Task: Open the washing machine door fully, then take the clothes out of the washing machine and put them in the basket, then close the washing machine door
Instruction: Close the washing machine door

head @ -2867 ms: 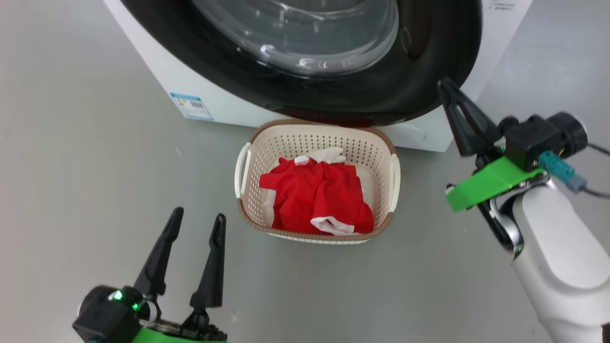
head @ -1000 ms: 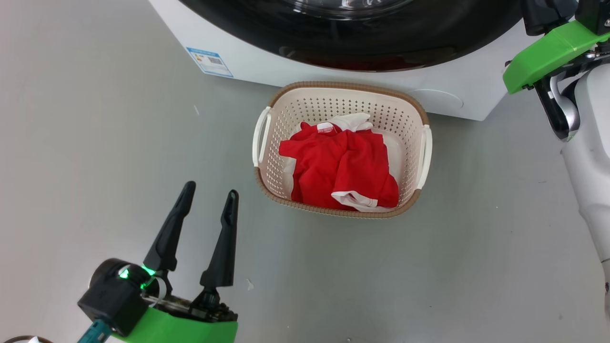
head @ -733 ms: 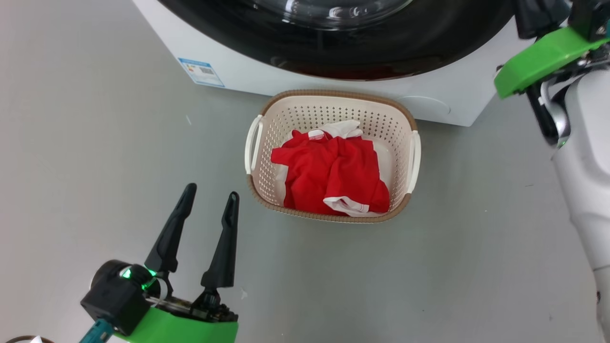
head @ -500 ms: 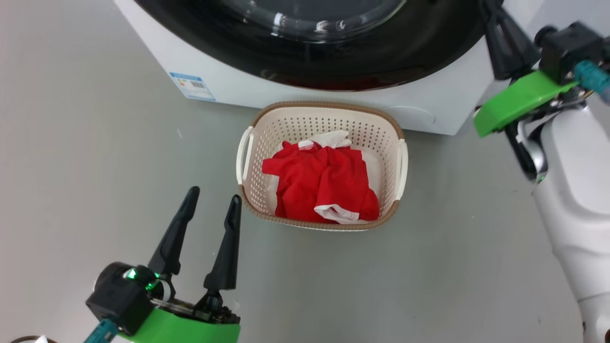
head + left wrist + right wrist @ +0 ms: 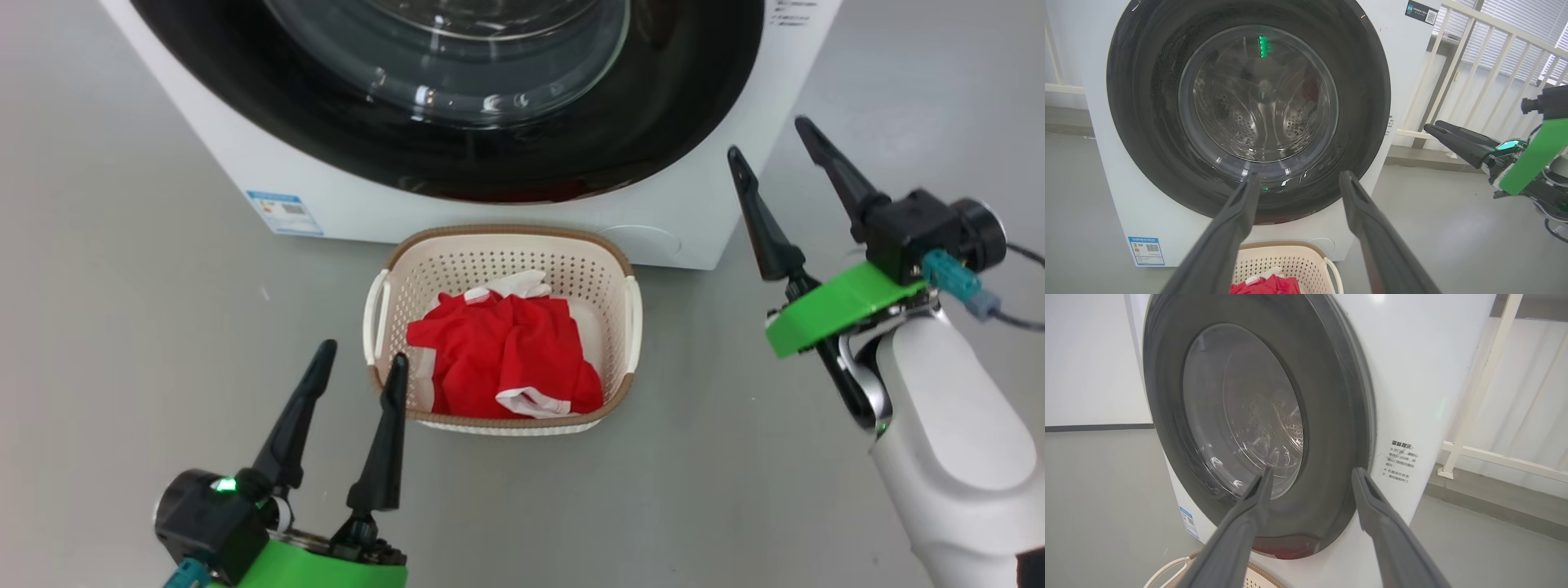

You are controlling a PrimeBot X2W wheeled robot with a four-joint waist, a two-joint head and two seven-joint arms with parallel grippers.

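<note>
Evidently I'm at the last step: the clothes (image 5: 498, 359) lie heaped in the basket (image 5: 522, 265), which sits on the floor just in front of the washing machine (image 5: 710, 204), and the washing machine door (image 5: 1249, 110) looks flat against the front. I judge it shut, though I can't confirm the catch from these views, so my next move would be a firm push on the door's right side, or simply backing off. My right gripper (image 5: 768, 136) hovers right of the machine, clear of the door, fingers spread and empty, pointing far. My left gripper (image 5: 362, 353) hangs by the basket's near left corner, fingers apart, holding nothing
</note>
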